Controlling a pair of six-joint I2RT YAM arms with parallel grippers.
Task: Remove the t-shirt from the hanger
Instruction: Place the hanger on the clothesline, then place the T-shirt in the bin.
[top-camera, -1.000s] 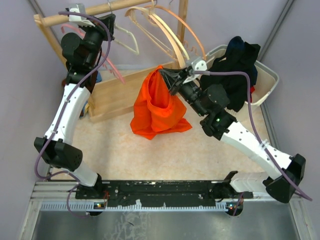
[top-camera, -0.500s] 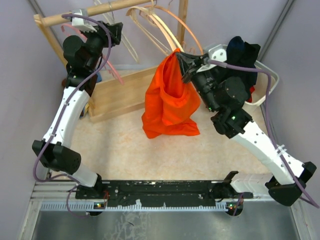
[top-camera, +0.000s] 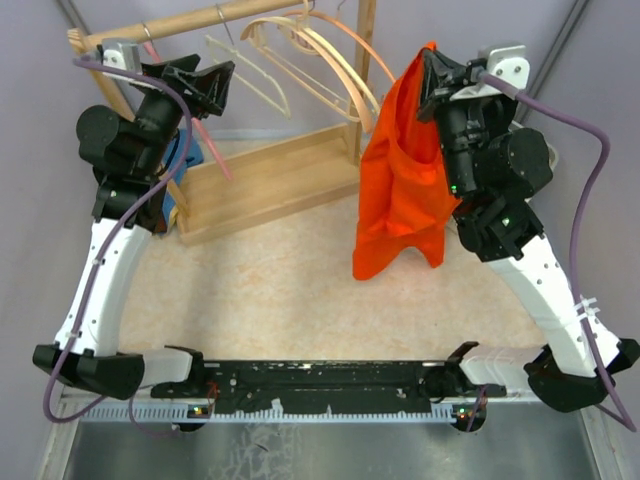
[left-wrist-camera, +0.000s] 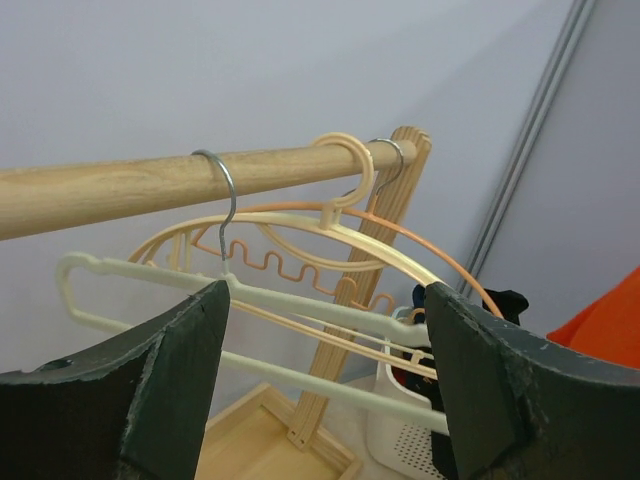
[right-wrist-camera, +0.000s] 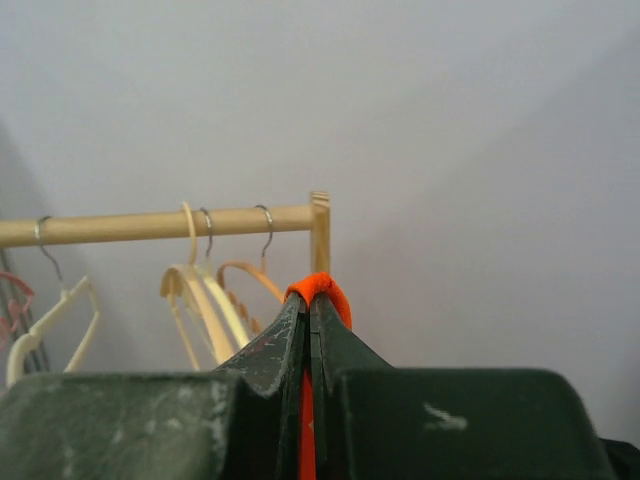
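Observation:
The orange t-shirt (top-camera: 400, 180) hangs free in the air, pinched at its top by my right gripper (top-camera: 432, 62), which is shut on a fold of the fabric (right-wrist-camera: 318, 290). The shirt is clear of every hanger. A cream hanger (top-camera: 245, 78) with a metal hook hangs bare on the wooden rail (top-camera: 180, 25). My left gripper (top-camera: 215, 80) stands open just in front of it. In the left wrist view the hanger's bars (left-wrist-camera: 300, 308) run across the gap between the spread fingers (left-wrist-camera: 170, 370), not touching either one.
Several other bare hangers (top-camera: 320, 50) hang further right on the rail, and a pink one (top-camera: 212, 150) lower left. The rack's wooden base tray (top-camera: 270, 180) lies below. A white basket (left-wrist-camera: 410, 430) holding dark clothes stands beyond the rack post (top-camera: 365, 60).
The right gripper has lifted the t-shirt up and to the right, away from the rack. The left gripper has opened and let go of the cream hanger, which stays on the rail.

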